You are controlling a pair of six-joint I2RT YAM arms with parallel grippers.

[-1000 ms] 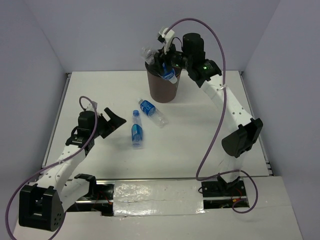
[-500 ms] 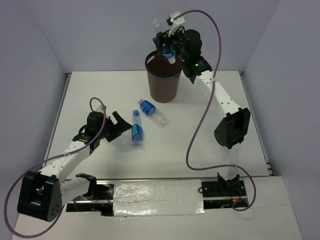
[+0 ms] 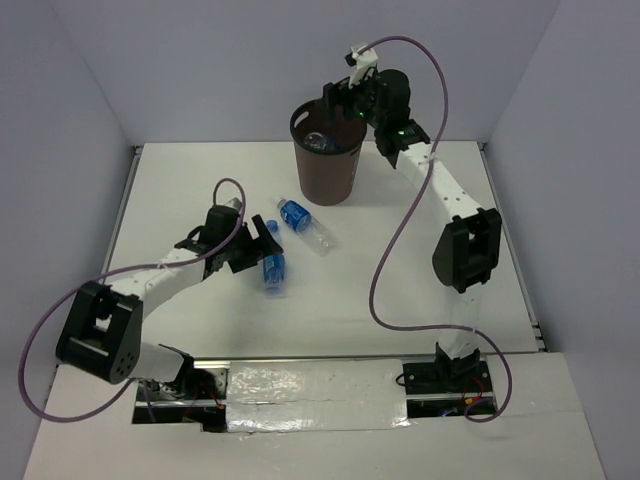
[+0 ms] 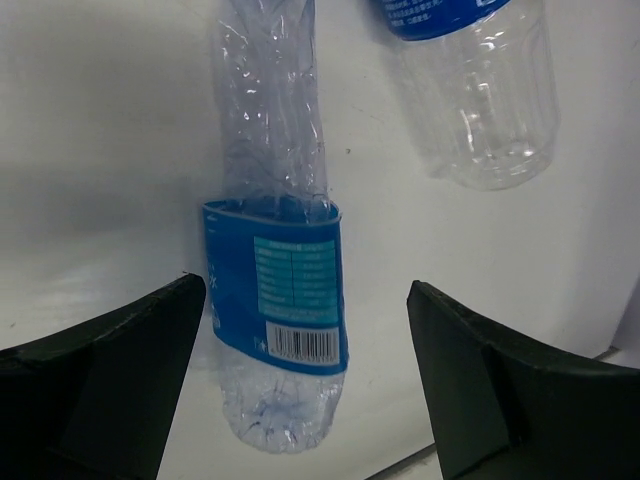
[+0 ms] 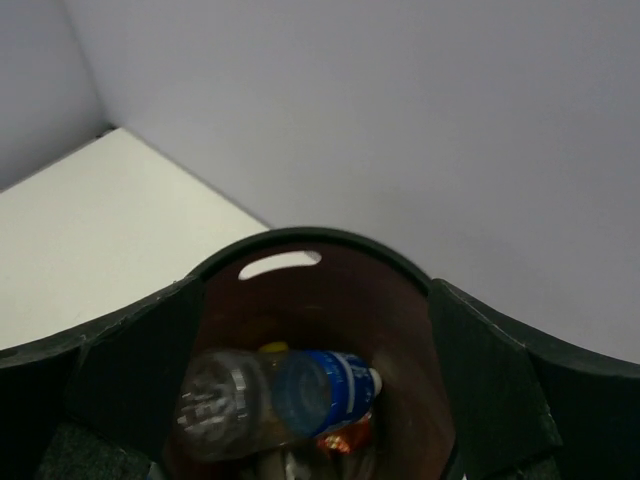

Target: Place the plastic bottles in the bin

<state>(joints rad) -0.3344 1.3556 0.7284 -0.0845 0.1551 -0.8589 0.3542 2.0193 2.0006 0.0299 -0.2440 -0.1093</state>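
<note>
Two plastic bottles lie on the white table. One bottle, clear with a blue label, lies between the fingers of my open left gripper, base toward the wrist; neither finger touches it. The other bottle lies just to its right. A third bottle rests inside the dark brown bin at the back. My right gripper hangs open and empty above the bin's mouth.
Inside the bin lie an orange wrapper and a yellow piece. Grey walls close the table at the back and sides. A purple cable loops off the right arm.
The right gripper opened over the bin and its bottle dropped inside. The left arm reached right and now straddles the nearer bottle on the table.
</note>
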